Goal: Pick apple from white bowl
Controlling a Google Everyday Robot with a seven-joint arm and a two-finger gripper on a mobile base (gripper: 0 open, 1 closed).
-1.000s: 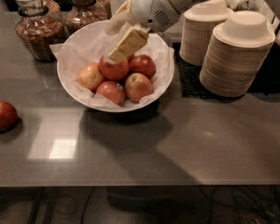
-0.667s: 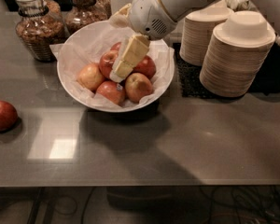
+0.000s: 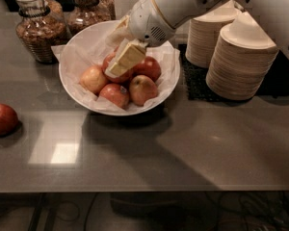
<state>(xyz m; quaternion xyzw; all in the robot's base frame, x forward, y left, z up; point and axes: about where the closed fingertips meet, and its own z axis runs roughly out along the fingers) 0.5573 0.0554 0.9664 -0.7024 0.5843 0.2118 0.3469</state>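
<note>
Your gripper (image 3: 119,66) hung inside the bowl (image 3: 72,88), over the apple (image 3: 127,76) near its centre. Other apples (image 3: 143,89) crowded that one from 3 round to 9 o'clock, touching it, so you had no gap to slip down there. Jars (image 3: 38,28) stood just off the rim at 10 and 11 o'clock. The arm (image 3: 183,4) filled 1 to 2 o'clock. Stacks (image 3: 241,61) walled off 3 o'clock. You had open table (image 3: 159,153) from 4 to 7 o'clock, and a lone apple (image 3: 2,119) lay well apart at 8.
</note>
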